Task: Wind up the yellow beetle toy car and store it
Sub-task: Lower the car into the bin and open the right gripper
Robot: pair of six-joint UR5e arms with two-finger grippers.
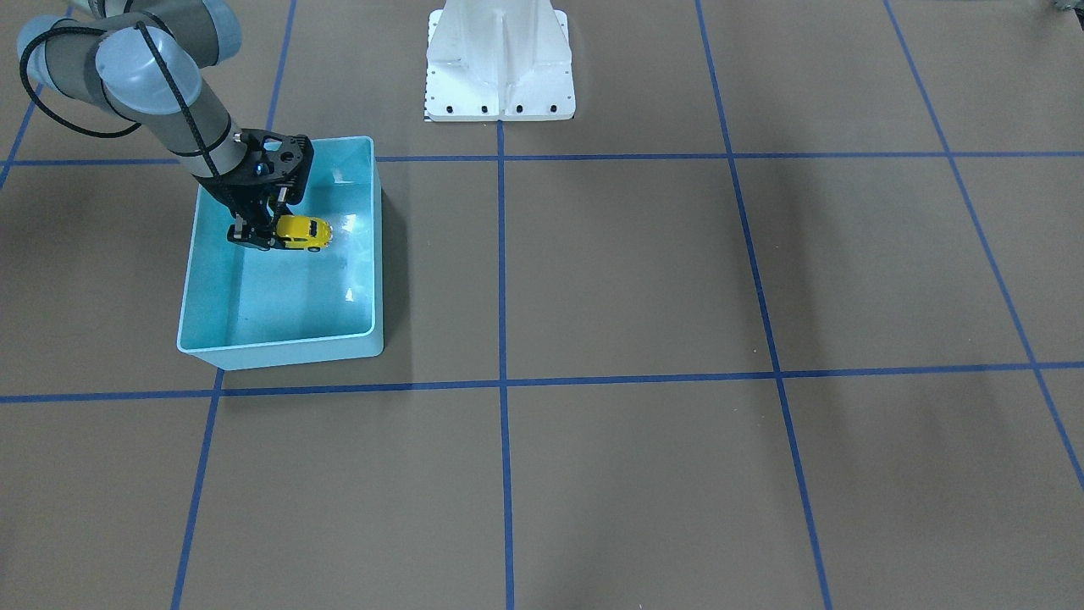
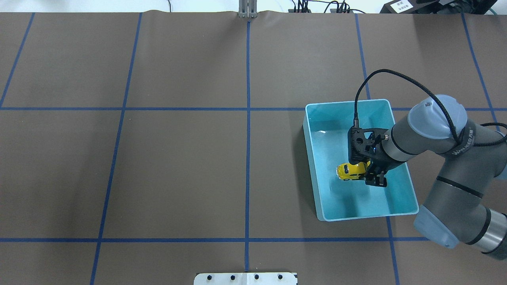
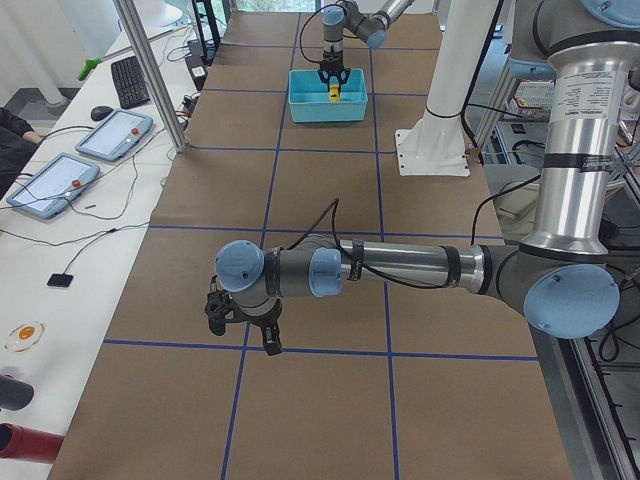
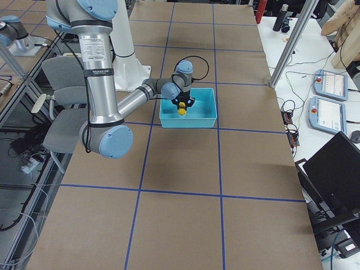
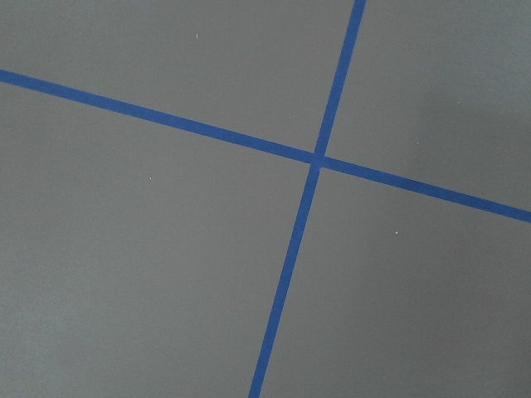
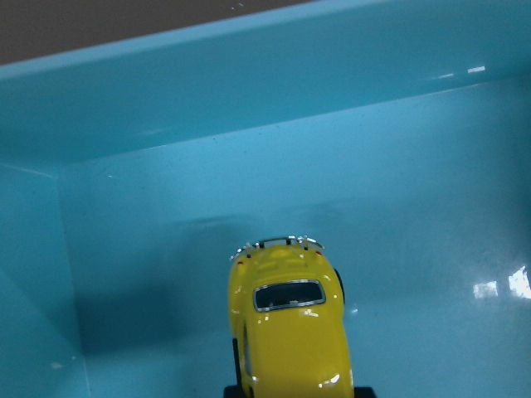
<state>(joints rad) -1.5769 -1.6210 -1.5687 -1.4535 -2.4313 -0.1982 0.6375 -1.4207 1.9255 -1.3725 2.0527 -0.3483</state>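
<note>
One toy: yellow beetle toy car (image 2: 350,171) inside light blue bin (image 2: 368,217), bin at 3 o'clock on tabletop (image 2: 178,166) in overhead view. Right gripper (image 2: 369,175) fingers clamped on one end of car; car juts toward 9 o'clock. Contact with bin floor unclear. Left gripper (image 3: 242,332) low over taped grid, well apart from bin; fingers wide open.
</note>
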